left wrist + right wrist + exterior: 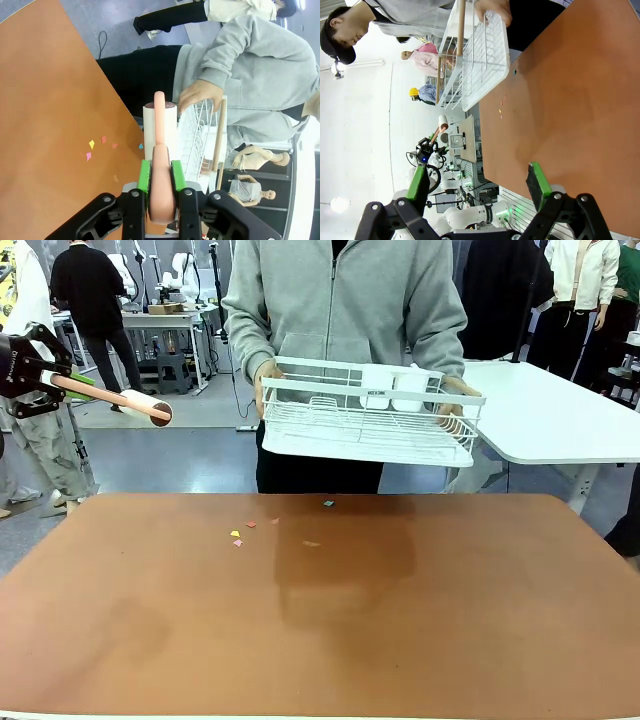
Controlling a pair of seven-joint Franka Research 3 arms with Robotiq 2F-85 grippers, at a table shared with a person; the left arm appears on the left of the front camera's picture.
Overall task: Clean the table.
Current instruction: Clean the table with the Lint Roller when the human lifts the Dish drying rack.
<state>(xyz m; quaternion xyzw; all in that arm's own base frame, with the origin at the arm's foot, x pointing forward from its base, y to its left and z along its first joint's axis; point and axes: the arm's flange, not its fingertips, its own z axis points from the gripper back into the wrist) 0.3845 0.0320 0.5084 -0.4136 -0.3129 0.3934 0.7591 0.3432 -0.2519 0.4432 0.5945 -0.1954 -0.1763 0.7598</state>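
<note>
Reddish-brown table (320, 640) fills the foreground, between robot and person. Right gripper (477, 181) is over the table, jaws wide apart, nothing between them. Left gripper (161, 172) is raised off the far-left corner, jaws clamped on the pink handle of a white lint roller (148, 407). Small coloured paper scraps (237, 537) lie near the far edge, left of middle. Beyond the far edge, the person's hands (265, 375) hold a white wire dish rack (365, 425) in the air.
</note>
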